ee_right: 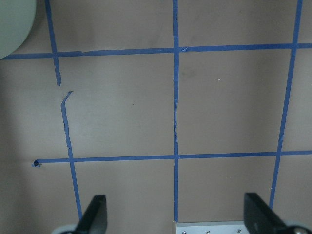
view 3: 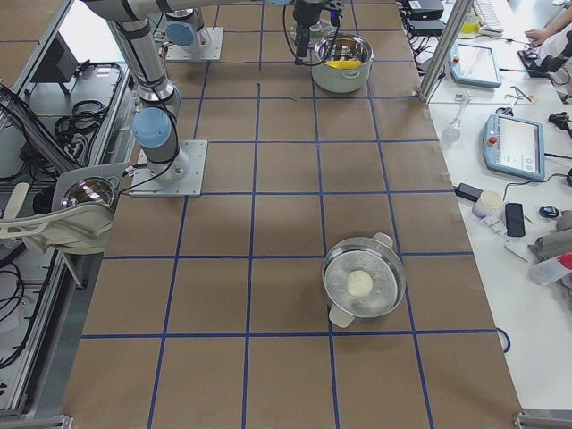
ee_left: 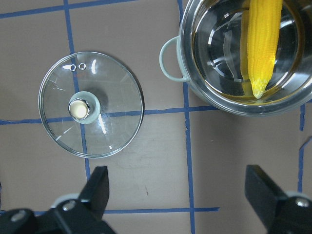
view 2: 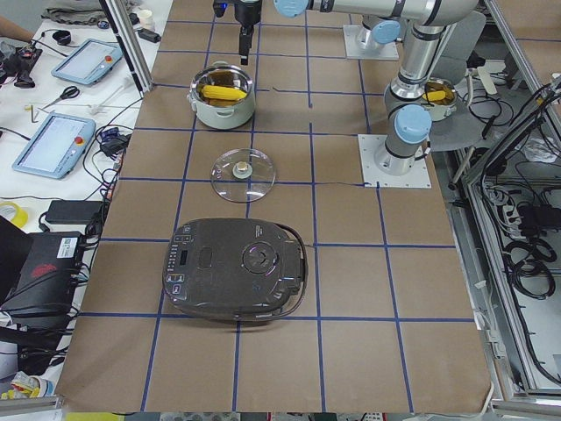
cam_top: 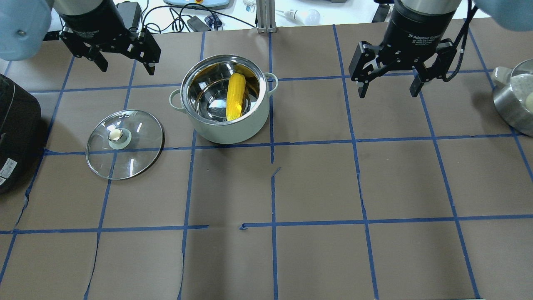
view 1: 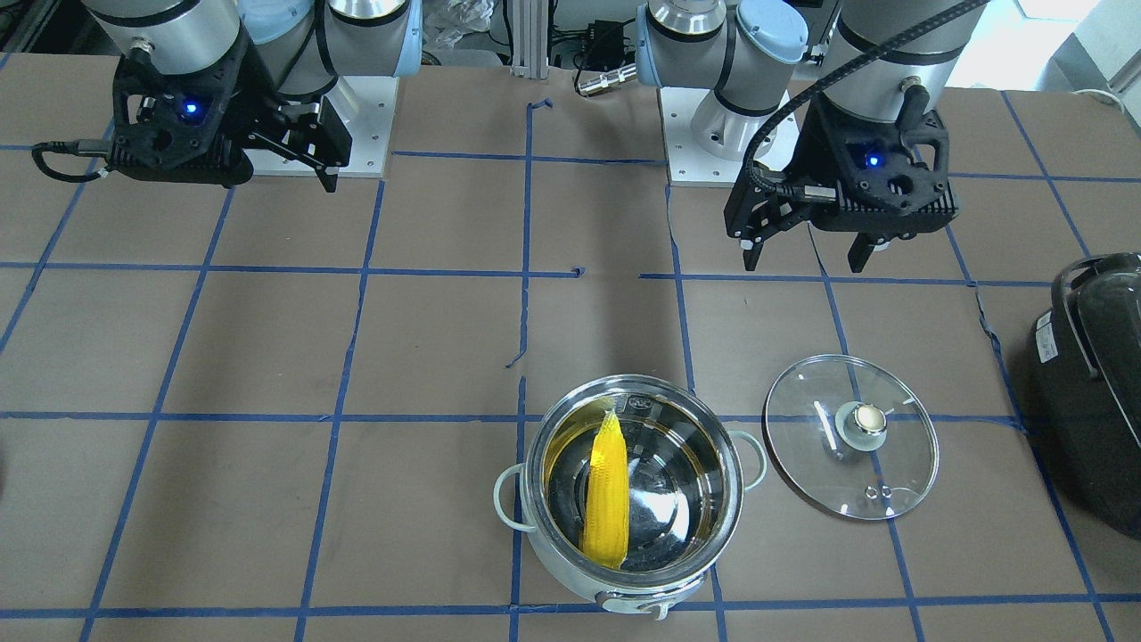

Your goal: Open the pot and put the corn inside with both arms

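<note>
The pot stands open at the table's far middle. The corn lies inside it, leaning on the wall; it also shows in the front view and the left wrist view. The glass lid lies flat on the table, knob up, to the pot's left, apart from it. My left gripper is open and empty, raised above the table beyond the lid. My right gripper is open and empty, raised to the right of the pot over bare table.
A large black appliance sits at the table's left edge, close to the lid. A second steel pot with a pale round thing inside stands at the right edge. Blue tape lines grid the brown table surface.
</note>
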You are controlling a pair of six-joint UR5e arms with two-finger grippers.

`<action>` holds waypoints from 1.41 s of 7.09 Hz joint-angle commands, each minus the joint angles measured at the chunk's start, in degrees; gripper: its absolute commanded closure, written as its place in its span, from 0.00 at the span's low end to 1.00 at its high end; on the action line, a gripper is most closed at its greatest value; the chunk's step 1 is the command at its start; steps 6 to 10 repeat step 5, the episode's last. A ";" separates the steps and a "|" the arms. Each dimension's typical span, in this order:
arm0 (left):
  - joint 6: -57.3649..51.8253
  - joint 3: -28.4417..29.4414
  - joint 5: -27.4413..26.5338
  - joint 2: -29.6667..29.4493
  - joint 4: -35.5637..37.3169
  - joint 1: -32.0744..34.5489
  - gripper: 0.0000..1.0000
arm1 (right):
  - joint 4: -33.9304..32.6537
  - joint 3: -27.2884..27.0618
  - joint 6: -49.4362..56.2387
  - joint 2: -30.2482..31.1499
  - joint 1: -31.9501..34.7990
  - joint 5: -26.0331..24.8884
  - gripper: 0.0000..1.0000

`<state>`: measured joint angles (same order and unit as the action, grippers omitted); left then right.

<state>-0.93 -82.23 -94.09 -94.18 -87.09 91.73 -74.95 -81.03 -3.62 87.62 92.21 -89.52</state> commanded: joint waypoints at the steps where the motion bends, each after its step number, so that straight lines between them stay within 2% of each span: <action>1: 0.49 -0.12 0.75 0.49 -0.01 0.20 0.00 | 0.68 -0.10 0.11 -0.17 -0.10 -3.09 0.00; 10: 0.49 -0.21 0.75 0.58 -0.01 0.20 0.00 | -0.20 -0.19 0.02 -0.17 -0.19 -2.77 0.00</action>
